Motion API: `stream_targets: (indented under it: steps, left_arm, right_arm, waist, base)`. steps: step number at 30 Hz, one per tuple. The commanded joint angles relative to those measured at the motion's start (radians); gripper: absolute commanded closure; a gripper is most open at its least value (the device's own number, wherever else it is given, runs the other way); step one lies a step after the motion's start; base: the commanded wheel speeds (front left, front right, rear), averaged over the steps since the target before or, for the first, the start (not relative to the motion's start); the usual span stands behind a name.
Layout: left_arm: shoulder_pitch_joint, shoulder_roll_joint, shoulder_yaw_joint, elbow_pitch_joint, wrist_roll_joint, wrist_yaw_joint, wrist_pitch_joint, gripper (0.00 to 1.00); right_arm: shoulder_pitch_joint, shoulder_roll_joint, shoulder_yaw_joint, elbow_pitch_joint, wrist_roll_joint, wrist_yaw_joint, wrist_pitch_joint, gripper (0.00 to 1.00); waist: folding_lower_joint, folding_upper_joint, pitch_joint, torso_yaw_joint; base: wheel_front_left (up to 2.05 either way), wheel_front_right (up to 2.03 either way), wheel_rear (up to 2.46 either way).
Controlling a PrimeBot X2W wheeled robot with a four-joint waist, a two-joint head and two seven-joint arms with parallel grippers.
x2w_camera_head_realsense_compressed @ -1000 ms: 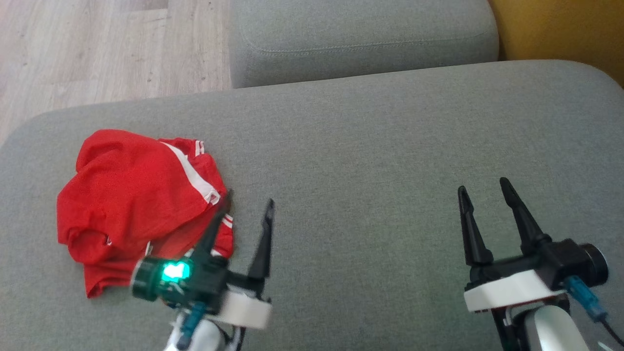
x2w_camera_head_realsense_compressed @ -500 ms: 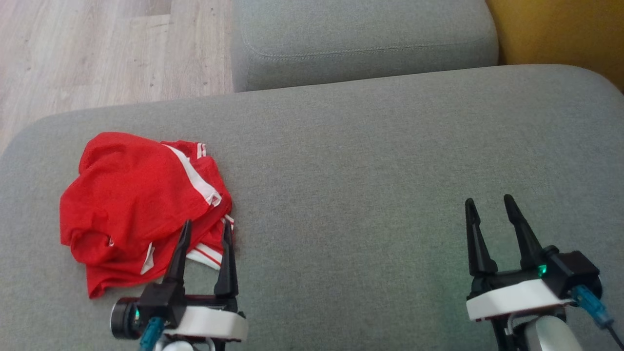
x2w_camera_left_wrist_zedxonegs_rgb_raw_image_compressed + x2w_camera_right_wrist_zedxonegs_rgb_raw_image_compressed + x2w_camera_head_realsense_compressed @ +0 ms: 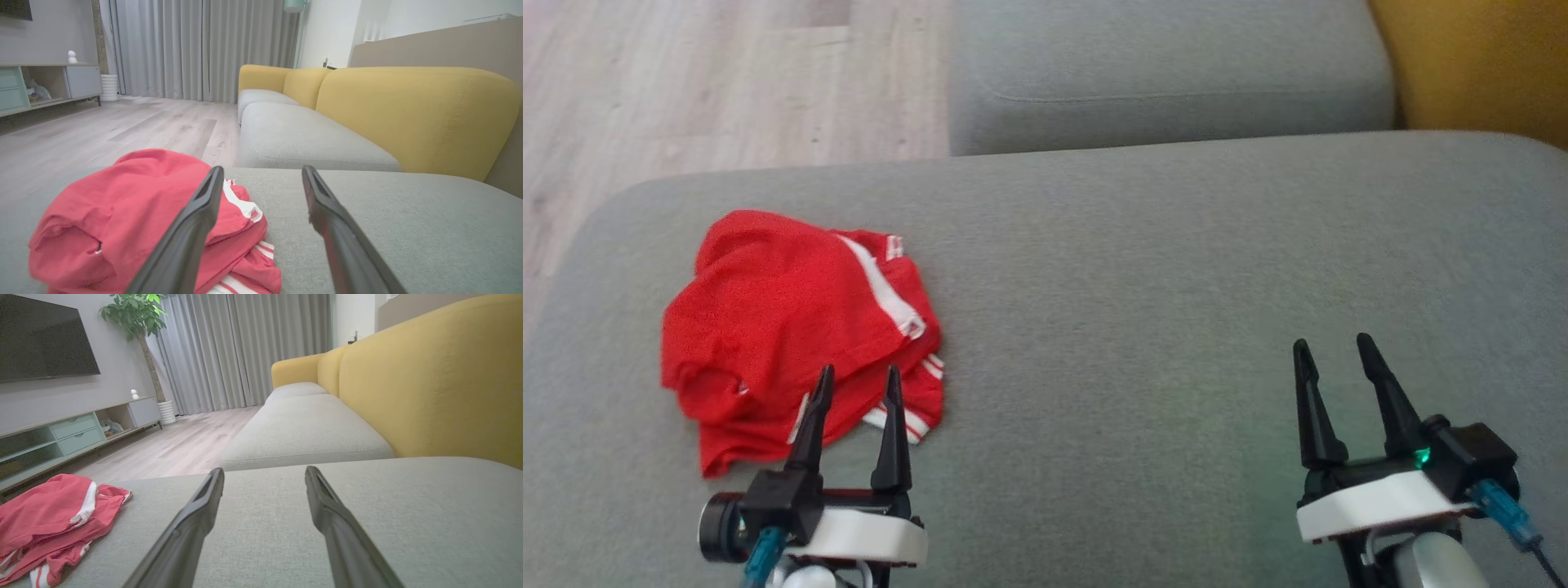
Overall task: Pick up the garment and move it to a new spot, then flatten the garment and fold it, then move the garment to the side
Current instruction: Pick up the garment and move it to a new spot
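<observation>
Nearest, at 7 o'clock in the head view, the left pincer (image 3: 859,371) has its two dark fingers spread apart and grips nothing. Their tips overlap the near edge of the garment (image 3: 792,318). At 5 o'clock the right pincer (image 3: 1332,341) is likewise spread apart and holds nothing. It is over the grey seat cushion (image 3: 1143,286), well apart from the garment. The garment, red with white stripes, lies crumpled in a heap on that cushion at 9 o'clock, near its left end. Beyond, at 12 o'clock, sits a second grey cushion (image 3: 1168,73), with wooden floor (image 3: 686,82) at 11 o'clock and a yellow backrest (image 3: 1478,65) at 1 o'clock.
</observation>
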Motion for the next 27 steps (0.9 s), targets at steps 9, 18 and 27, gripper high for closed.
stream_targets:
  steps: [9, 18, 27]
  left_arm:
    - [-0.007, -0.009, 0.074, -0.023, 0.032, -0.016, -0.010, 0.00]
    - [0.011, -0.011, 0.110, -0.025, 0.050, -0.026, -0.010, 0.00]
    - [0.025, -0.011, 0.138, -0.026, 0.061, -0.041, -0.010, 0.00]
  right_arm:
    - [-0.008, -0.009, 0.064, -0.021, 0.024, -0.001, -0.011, 0.00]
    - [0.011, -0.009, 0.139, -0.013, 0.045, -0.001, -0.011, 0.00]
    - [0.020, -0.009, 0.214, -0.005, 0.057, -0.001, -0.011, 0.00]
  waist:
    - [0.0000, -0.0001, -0.028, 0.136]
    - [0.0000, -0.0001, -0.045, 0.259]
    - [0.0000, -0.0001, -0.043, 0.292]
  base:
    - [0.00, 0.00, 0.00]
    - [0.00, 0.00, 0.00]
    - [0.00, 0.00, 0.00]
